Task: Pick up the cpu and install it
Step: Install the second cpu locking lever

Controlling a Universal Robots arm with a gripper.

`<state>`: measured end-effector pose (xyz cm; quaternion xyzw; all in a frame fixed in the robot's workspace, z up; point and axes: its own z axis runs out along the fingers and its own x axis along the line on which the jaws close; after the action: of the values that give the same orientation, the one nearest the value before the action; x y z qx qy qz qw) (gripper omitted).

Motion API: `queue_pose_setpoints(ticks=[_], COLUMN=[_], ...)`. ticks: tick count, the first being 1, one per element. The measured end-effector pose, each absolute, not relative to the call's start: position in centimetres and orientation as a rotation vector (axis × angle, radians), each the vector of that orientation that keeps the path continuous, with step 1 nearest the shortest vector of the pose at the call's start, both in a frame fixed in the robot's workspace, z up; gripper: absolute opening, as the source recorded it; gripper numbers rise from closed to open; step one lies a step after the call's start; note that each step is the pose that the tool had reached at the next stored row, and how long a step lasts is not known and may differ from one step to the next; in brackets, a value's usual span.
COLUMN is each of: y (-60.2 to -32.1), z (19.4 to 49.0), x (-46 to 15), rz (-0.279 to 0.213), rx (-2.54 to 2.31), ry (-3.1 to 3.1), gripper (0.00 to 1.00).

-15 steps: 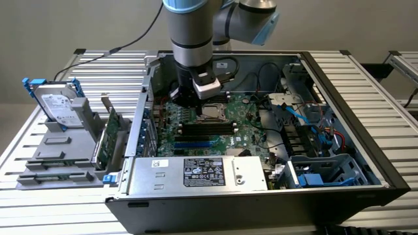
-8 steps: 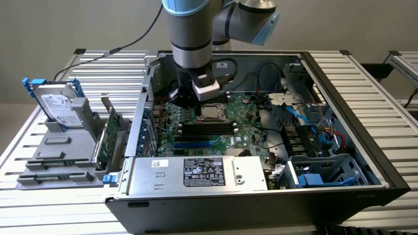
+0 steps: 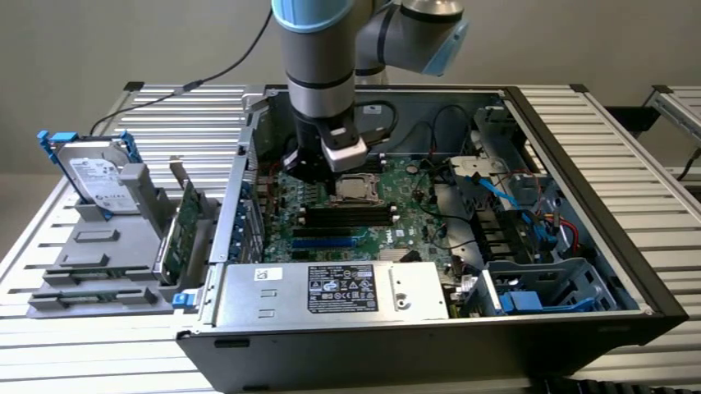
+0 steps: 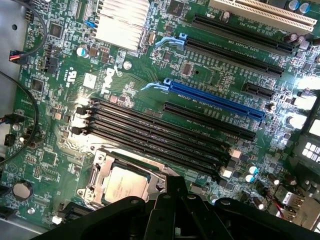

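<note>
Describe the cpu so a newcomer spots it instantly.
Look inside the open PC case, at the green motherboard. Just beyond the four black RAM slots, beside the gripper, sits the cpu: a small silvery square in a metal socket frame, the only flat bare-metal plate there.

Arm (image 3: 320, 74) vertical, fingers (image 4: 175, 187) closed, pointing down.

Plain grey wall (image 3: 131, 41) behind, slatted aluminium table (image 3: 625, 164), second slatted table (image 3: 679, 107) at exterior view's right
</note>
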<state>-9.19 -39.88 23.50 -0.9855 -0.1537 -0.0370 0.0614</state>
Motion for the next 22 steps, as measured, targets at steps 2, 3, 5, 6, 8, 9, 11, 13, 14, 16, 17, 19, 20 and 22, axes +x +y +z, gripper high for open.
queue_pose_setpoints(ticks=[2, 3, 5, 6, 8, 9, 11, 13, 14, 16, 17, 19, 20, 22], y=[-39.9, -39.9, -39.9, -39.9, -39.9, -39.9, -39.9, -39.9, -39.9, -39.9, -39.9, -39.9, -39.9, -39.9], z=[23.4, 23.3, 23.1, 23.0, 22.8, 22.7, 22.6, 22.5, 22.4, 22.4, 22.3, 22.2, 22.2, 22.1], x=[-9.2, -9.2, -9.2, -9.2, -9.2, -9.3, -9.3, -9.3, -9.3, -9.3, -9.3, -9.3, -9.3, -9.3], rz=[-0.110, -0.110, -0.110, -0.111, -0.111, -0.111, -0.111, -0.111, -0.110, -0.109, -0.108, -0.108, -0.107, -0.106], rx=[-2.977, -2.975, -2.973, -2.972, -2.970, -2.969, -2.967, -2.966, -2.966, -2.966, -2.966, -2.965, -2.965, -2.964], ry=[-0.464, -0.464, -0.463, -0.463, -0.463, -0.462, -0.462, -0.462, -0.461, -0.461, -0.461, -0.461, -0.461, -0.461], gripper=[0.11, 0.11, 0.11, 0.11, 0.11, 0.11, 0.11, 0.11, 0.11, 0.11, 0.11, 0.11, 0.11, 0.11])
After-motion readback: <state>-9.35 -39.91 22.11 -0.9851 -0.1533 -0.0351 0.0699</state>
